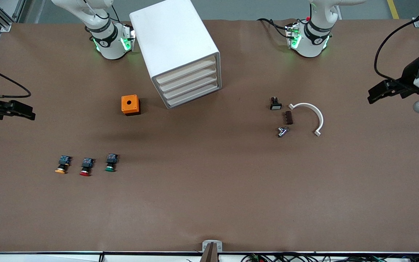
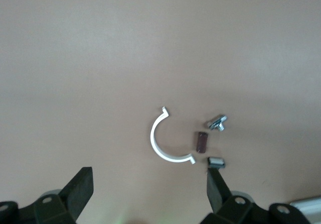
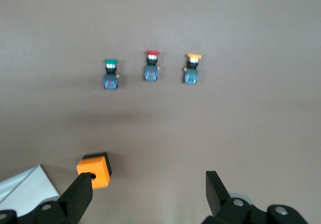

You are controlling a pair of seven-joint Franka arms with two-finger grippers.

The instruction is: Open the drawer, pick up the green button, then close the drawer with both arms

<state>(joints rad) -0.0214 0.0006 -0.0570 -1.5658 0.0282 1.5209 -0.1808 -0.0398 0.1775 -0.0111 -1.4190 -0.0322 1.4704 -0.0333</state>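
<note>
The green-capped button (image 1: 110, 163) lies on the brown table, last in a row of three on the side toward the table's middle; it also shows in the right wrist view (image 3: 111, 73). The white drawer cabinet (image 1: 180, 51) stands between the arms' bases with all its drawers (image 1: 189, 85) shut. My right gripper (image 1: 30, 112) is open and empty over the table at the right arm's end; in its wrist view (image 3: 149, 181) the fingers stand wide apart. My left gripper (image 1: 372, 95) is open and empty over the left arm's end, its fingers wide apart (image 2: 149, 176).
A red-capped button (image 1: 86, 167) and an orange-capped button (image 1: 62, 165) lie beside the green one. An orange box (image 1: 130, 104) sits beside the cabinet. A white arc-shaped clip (image 1: 309, 115) and three small parts (image 1: 284, 117) lie toward the left arm's end.
</note>
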